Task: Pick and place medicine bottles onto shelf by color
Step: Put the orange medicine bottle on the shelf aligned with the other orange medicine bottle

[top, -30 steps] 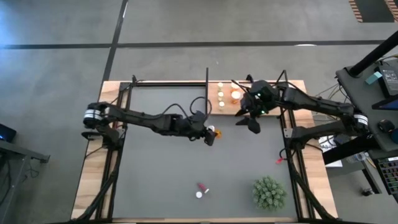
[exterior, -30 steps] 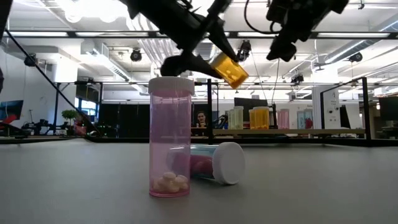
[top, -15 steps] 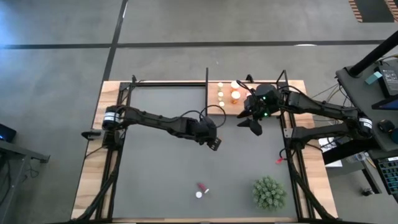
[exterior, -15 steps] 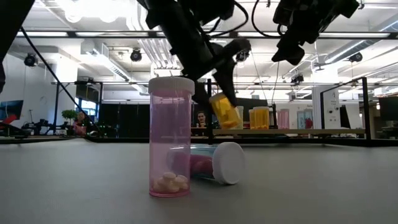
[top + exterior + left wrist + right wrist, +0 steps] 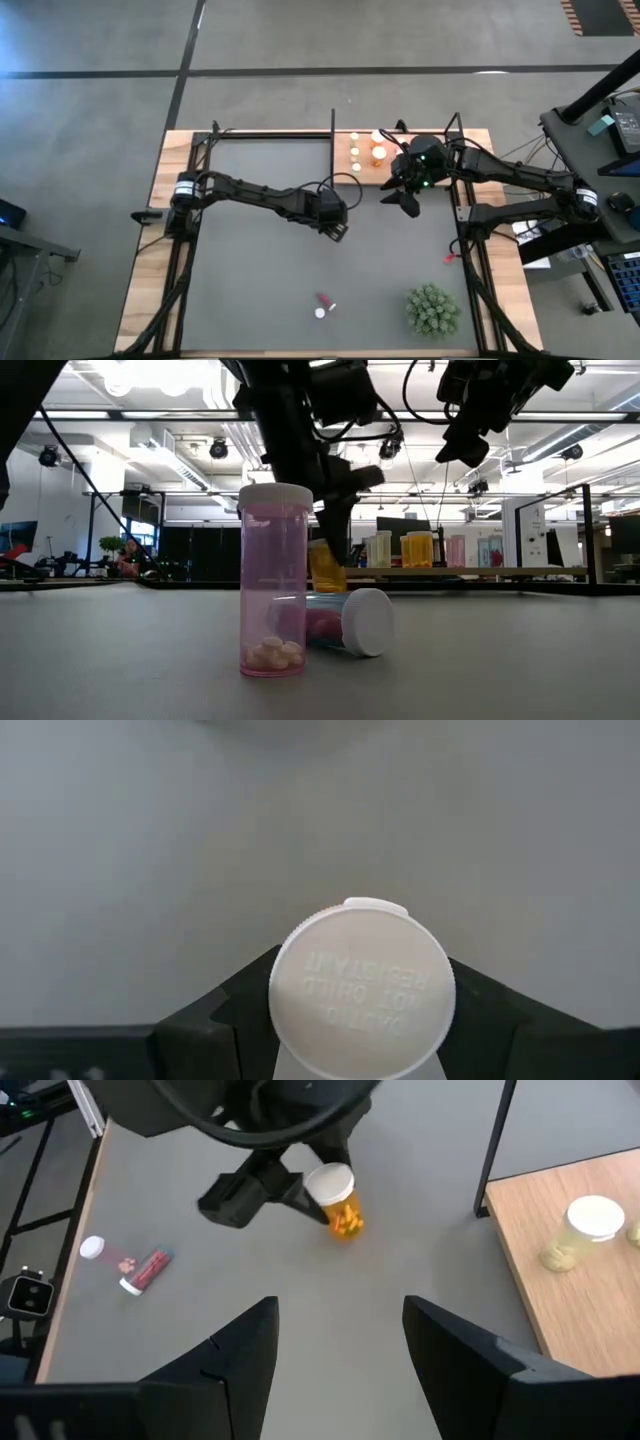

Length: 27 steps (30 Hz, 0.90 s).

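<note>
My left gripper is shut on an orange medicine bottle with a white cap, over the middle of the dark mat. My right gripper hangs open and empty just in front of the shelf. The shelf is a small wooden board at the far edge, and several white-capped bottles stand on it. A pink bottle and a blue bottle are near the front edge. One stands upright and one lies on its side. My left gripper pinches the orange bottle between its two fingers at the top end, by the white cap. The fingers come from above, pointing down. The bottle hangs upright below them. I cannot tell whether its base touches the mat.
A green spiky plant stands at the front right of the mat. Black frame posts rise at the shelf's corner. On the shelf's near part a pale bottle stands beside bare wood. Bare mat lies between the two grippers.
My left gripper has moved down and a little toward the near edge, still holding the orange bottle. The bottle was tilted and high above the mat. It now stands upright, close to the mat. The hold has stayed shut.
</note>
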Each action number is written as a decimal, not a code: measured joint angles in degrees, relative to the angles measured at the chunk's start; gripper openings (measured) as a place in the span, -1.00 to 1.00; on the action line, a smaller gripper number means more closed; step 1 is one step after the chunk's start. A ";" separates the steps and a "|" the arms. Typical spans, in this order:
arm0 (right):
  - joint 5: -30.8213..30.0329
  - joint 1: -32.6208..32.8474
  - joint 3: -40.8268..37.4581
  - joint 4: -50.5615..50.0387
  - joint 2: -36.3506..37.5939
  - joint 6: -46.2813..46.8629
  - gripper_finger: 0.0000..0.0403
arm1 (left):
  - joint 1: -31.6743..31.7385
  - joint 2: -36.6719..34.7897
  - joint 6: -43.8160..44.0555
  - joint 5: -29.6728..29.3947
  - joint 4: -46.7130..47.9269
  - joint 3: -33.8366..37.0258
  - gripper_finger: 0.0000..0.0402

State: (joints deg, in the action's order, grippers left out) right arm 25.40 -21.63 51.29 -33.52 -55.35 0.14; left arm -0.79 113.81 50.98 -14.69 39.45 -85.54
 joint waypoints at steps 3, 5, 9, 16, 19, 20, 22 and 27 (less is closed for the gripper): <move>-0.01 0.00 0.00 0.22 0.00 0.11 0.02 | 0.77 0.16 -0.96 -0.66 1.31 0.28 -0.06; -0.01 0.00 0.00 0.79 0.00 0.70 0.02 | 1.18 0.19 -1.01 -0.68 1.72 0.53 -0.06; -0.04 0.00 0.00 2.25 0.00 1.40 0.02 | 1.58 0.19 -2.29 -0.73 1.63 0.57 -0.06; -0.04 0.00 0.00 2.56 0.00 1.94 0.02 | 1.65 0.19 -3.62 -0.64 1.62 0.54 -0.05; -0.04 0.00 0.00 2.56 0.00 1.97 0.02 | 1.68 0.19 -3.66 -0.59 1.52 0.28 0.01; -0.04 0.00 0.00 2.56 0.00 2.01 0.02 | 1.72 0.19 -3.66 -0.59 1.52 0.28 0.04; -0.04 0.00 0.00 2.56 0.00 2.12 0.02 | 1.80 0.19 -3.64 -0.55 1.54 0.28 0.10; -0.04 0.00 0.00 2.54 0.00 2.87 0.02 | 1.80 -0.05 -3.64 -0.50 1.51 -0.19 0.22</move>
State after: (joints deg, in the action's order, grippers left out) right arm 25.36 -21.63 51.29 -30.98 -55.35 3.01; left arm 1.02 113.76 47.33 -15.19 40.96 -85.72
